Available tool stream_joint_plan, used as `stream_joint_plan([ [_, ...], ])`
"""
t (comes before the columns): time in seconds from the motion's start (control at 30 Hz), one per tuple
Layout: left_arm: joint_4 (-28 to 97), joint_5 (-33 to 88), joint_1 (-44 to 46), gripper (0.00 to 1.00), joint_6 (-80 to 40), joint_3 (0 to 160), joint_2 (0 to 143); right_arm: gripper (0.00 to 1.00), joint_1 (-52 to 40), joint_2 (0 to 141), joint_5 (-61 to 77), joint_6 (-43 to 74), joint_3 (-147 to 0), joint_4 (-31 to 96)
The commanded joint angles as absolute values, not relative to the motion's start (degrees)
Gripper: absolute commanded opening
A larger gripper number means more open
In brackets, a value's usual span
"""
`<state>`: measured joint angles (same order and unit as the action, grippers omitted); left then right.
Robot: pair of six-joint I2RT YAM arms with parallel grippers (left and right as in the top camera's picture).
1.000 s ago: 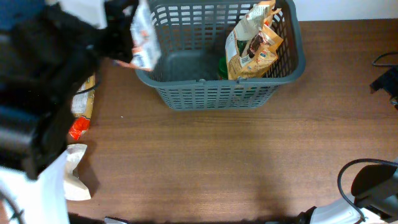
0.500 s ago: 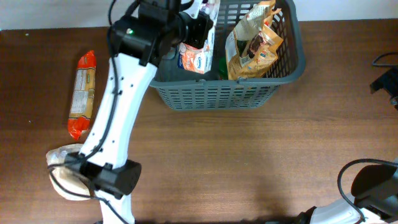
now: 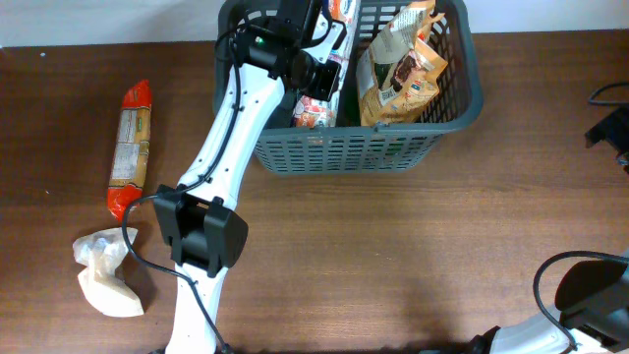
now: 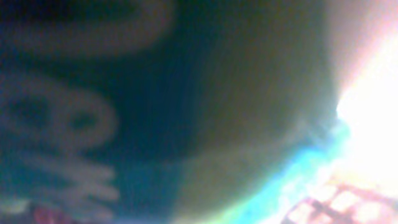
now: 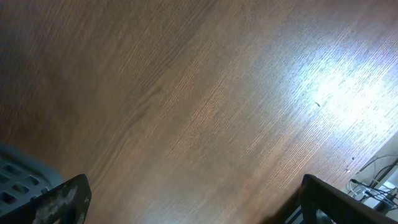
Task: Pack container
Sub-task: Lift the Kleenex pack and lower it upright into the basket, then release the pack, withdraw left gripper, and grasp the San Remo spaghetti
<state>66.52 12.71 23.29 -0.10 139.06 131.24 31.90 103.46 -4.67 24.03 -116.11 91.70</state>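
Observation:
The dark grey slotted container (image 3: 344, 147) stands at the back middle of the table. My left gripper (image 3: 316, 67) reaches down inside its left half, shut on a white, red and blue snack packet (image 3: 314, 108) that hangs into the container. The left wrist view is filled by blurred dark teal packaging (image 4: 124, 112) pressed close to the camera. A brown and cream pouch (image 3: 398, 69) leans in the container's right half, with a green item (image 3: 351, 103) beside it. My right gripper (image 5: 193, 199) is open and empty over bare wood.
A long biscuit packet with red ends (image 3: 130, 147) lies on the table at the left. A crumpled white bag (image 3: 106, 275) lies at the front left. The left arm's elbow is in front of the container, to the left. Cables (image 5: 373, 180) run at the right edge.
My left arm has swung right from the table's left side and lowered the snack packet into the container's left half. The right arm has not moved.

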Motion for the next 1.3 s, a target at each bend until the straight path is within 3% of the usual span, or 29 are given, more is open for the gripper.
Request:
stream_joint_plan([
  [0.0,66.8,13.8,23.3,0.11,-0.4,139.7,131.8,0.99,32.2,102.6,-4.8,24.5,-115.9,91.7],
  [0.03,66.9,13.8,23.3,0.18,-0.4,139.7,131.8,0.99,32.2,102.6,-4.8,24.5,-115.9,91.7],
  [0.1,67.2,13.8,23.2,0.60,-0.4,139.7,131.8,0.99,32.2,102.6,-4.8,24.5,-115.9,91.7],
  [0.17,67.7,13.8,23.2,0.84,-0.4,139.7,131.8,0.99,32.2,102.6,-4.8,24.5,-115.9,91.7],
  [0.23,68.2,13.8,23.2,0.94,-0.4,139.7,131.8,0.99,32.2,102.6,-4.8,24.5,-115.9,91.7],
  [0.57,73.7,13.8,17.3,0.99,-0.4,150.5,124.9,0.99,32.2,102.6,-4.8,24.5,-115.9,91.7],
  [0.97,96.5,4.0,-6.5,0.99,0.1,153.4,110.3,0.99,32.2,102.6,-4.8,24.5,-115.9,91.7],
  [1.27,89.6,4.7,-21.0,0.99,1.9,139.0,114.1,0.99,32.2,102.6,-4.8,24.5,-115.9,91.7],
])
